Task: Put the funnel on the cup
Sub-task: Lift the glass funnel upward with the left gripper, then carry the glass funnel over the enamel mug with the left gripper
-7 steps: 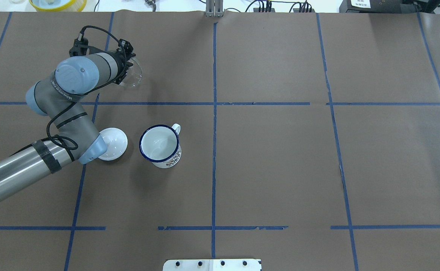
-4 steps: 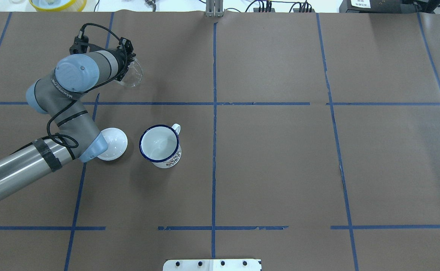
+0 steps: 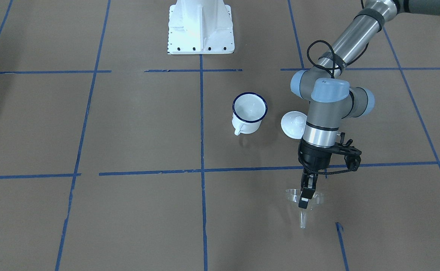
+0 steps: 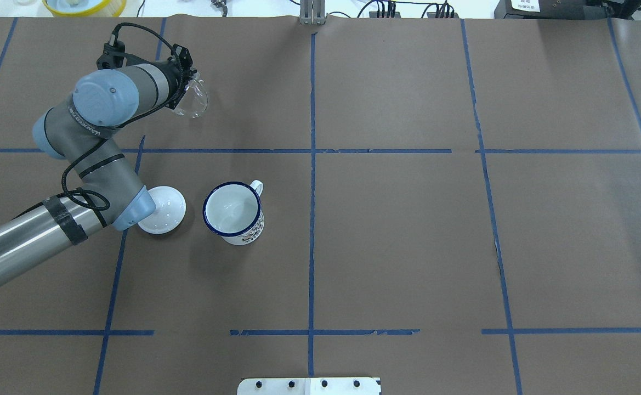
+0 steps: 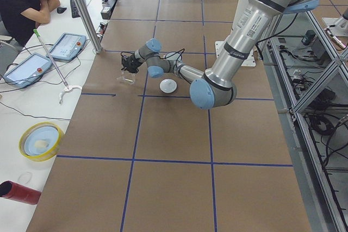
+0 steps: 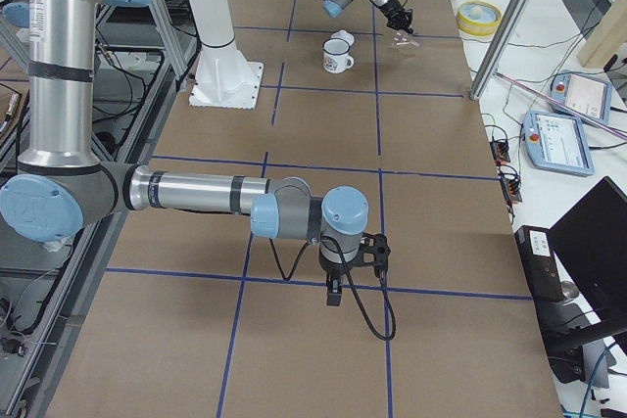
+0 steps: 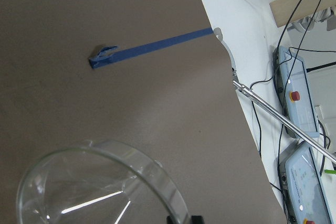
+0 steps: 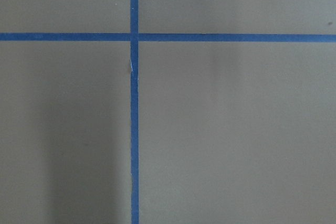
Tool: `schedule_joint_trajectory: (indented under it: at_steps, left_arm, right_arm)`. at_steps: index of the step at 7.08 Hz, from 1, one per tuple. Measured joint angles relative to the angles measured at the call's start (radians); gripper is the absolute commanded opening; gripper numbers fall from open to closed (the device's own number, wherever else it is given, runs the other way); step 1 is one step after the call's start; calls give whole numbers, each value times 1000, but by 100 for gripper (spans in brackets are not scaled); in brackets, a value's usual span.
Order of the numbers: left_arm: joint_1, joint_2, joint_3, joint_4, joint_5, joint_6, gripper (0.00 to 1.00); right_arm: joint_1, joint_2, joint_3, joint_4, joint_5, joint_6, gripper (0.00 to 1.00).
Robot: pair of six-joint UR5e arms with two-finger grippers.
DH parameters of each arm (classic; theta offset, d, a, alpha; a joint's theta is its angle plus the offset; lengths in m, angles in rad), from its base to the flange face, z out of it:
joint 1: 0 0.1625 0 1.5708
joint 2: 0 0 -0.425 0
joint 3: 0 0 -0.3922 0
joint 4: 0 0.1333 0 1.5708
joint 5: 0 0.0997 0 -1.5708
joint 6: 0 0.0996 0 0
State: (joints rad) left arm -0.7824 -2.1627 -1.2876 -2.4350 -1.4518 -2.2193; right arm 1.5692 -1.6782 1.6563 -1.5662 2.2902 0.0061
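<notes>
Overhead exterior view showed the left pincer pinching the funnel by its rim, spout down, over the worktop's eleven o'clock area. The cup stood upright at the pincer's five o'clock, well apart. The distant right pincer's state could not be told.

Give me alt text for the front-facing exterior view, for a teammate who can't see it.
The left gripper holds the funnel by its rim, spout down, over the brown table. Farther back, toward the robot's base, the empty cup stands upright with a white lid beside it, not touching.
</notes>
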Motion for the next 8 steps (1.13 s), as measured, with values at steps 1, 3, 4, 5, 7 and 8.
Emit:
schedule_joint_trajectory:
  at_steps: [1, 3, 4, 5, 7, 8]
  left_arm:
    - [-12, 1, -37, 9, -14, 11, 0]
    - [-32, 7, -160, 130, -101, 122, 0]
    - [-35, 9, -245, 251, -145, 213, 0]
    - [-36, 14, -341, 382, -196, 320, 0]
    - [-33, 31, -508, 618, -257, 511, 0]
    - [-10, 32, -583, 760, -275, 618, 0]
  right_arm:
    - [0, 0, 0, 0, 0, 0, 100]
    - [0, 0, 0, 0, 0, 0, 100]
    - [0, 0, -1, 0, 0, 0, 100]
    - [0, 0, -1, 0, 0, 0, 100]
    - [0, 0, 0, 0, 0, 0, 100]
    - [0, 0, 0, 0, 0, 0, 100]
